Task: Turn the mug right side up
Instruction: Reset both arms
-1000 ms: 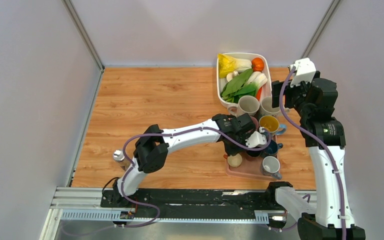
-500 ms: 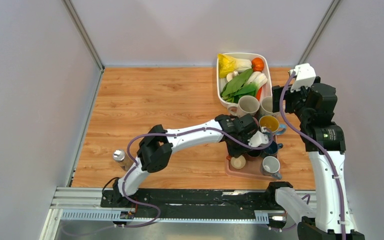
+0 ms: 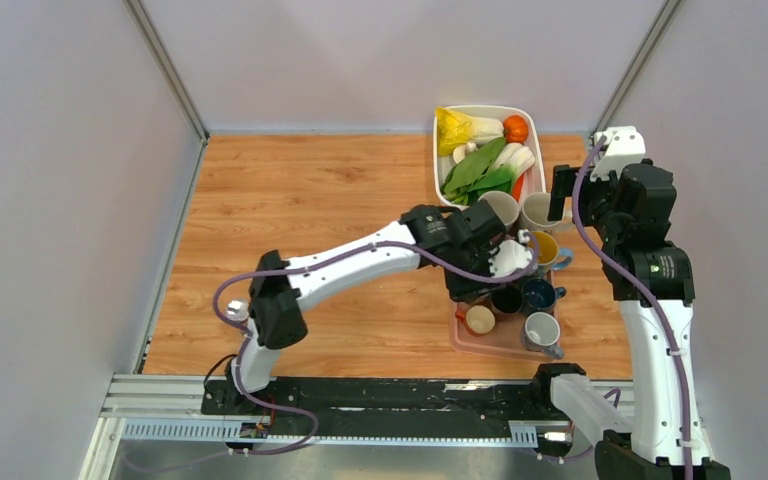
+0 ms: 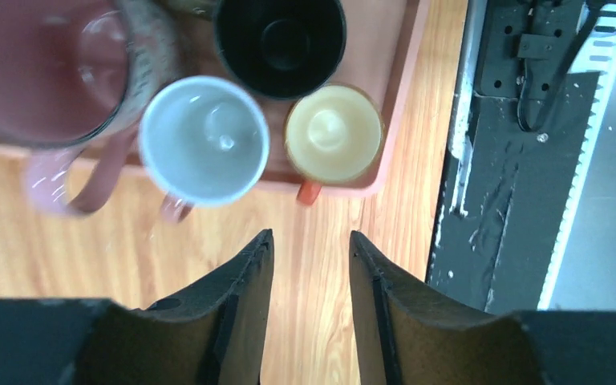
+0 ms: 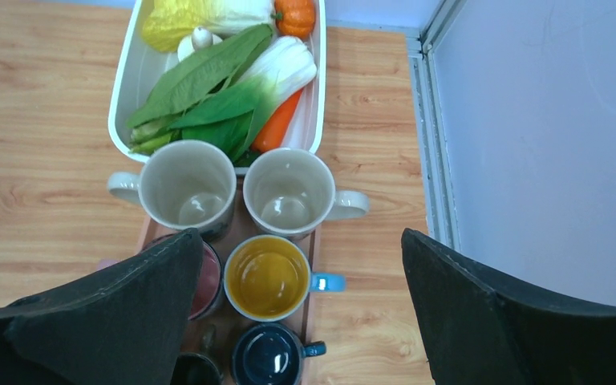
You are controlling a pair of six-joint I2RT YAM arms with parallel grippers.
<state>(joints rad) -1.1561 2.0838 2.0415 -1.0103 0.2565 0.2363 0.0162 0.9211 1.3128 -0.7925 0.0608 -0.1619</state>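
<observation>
Mug (image 4: 334,132), cream inside with an orange handle, stands mouth-up on the corner of the pink tray (image 4: 401,88), just ahead of the left gripper (image 4: 309,237) and a little toward its right-hand finger. That gripper hangs above it with its fingers partly spread and nothing between them, only bare wood showing in the gap. By the look of it the turning is done.

The main danger, as I judge it, is the long left arm. It reaches out over the whole cluster, and a careless sweep back could drag its wrist through the crockery. The tray is crowded: a white mug (image 4: 204,138) sits close on the far side of the cream one, a black mug (image 4: 281,44) just beyond it, so any nudge passes along. Smallest but most likely, the orange handle pokes over the tray lip toward the fingertips; a finger dropping or closing here could hook it and tip the mug onto the table.

The right gripper (image 5: 298,237) hovers well apart, spread wide and holding nothing, above the far mugs and the white tub of vegetables (image 5: 124,96).

Plain pale walls (image 3: 60,200) box the cell on three sides. The wooden table (image 3: 310,200) is flat and smooth, and a black rail (image 4: 513,160) lies beside the gripper at the near edge.
</observation>
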